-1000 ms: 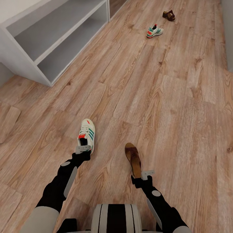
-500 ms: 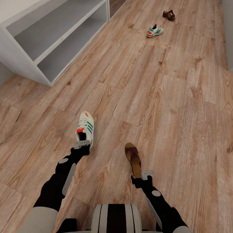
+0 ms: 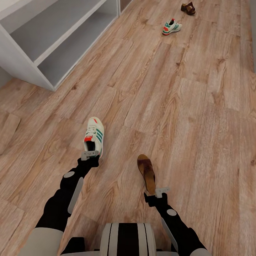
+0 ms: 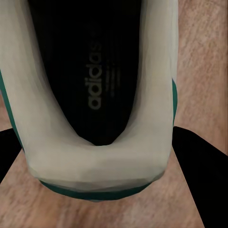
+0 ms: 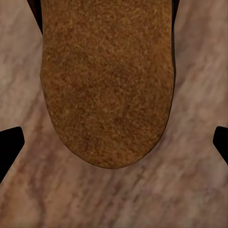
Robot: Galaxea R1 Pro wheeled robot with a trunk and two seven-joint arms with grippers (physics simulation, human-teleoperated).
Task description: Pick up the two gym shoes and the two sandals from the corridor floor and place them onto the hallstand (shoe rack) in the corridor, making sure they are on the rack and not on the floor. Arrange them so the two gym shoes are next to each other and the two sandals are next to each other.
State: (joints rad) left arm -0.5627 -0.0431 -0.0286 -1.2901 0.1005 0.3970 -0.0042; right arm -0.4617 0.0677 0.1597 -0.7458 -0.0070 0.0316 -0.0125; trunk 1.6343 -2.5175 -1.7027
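Observation:
My left gripper (image 3: 90,155) is shut on the heel of a white gym shoe (image 3: 94,135) with green stripes, held just above the corridor floor (image 3: 185,117). In the left wrist view the shoe's heel (image 4: 99,166) sits tight between both black fingers (image 4: 197,161). My right gripper (image 3: 156,192) stands open right behind the heel of a brown sandal (image 3: 146,172) lying on the planks; its fingers (image 5: 9,145) are spread wide on either side of the sandal's footbed (image 5: 107,80). The other gym shoe (image 3: 171,27) and sandal (image 3: 187,8) lie far ahead. The hallstand (image 3: 21,67) is at the upper left.
The hallstand's two open shelf compartments (image 3: 67,53) face the floor at the left. A grey wall edge (image 3: 3,76) shows beside it. Wide bare planks lie between me and the far shoes.
My left gripper has moved forward with the gym shoe in it. The head view has shifted a little, so the far shoes sit higher. Right arm and sandal are unmoved.

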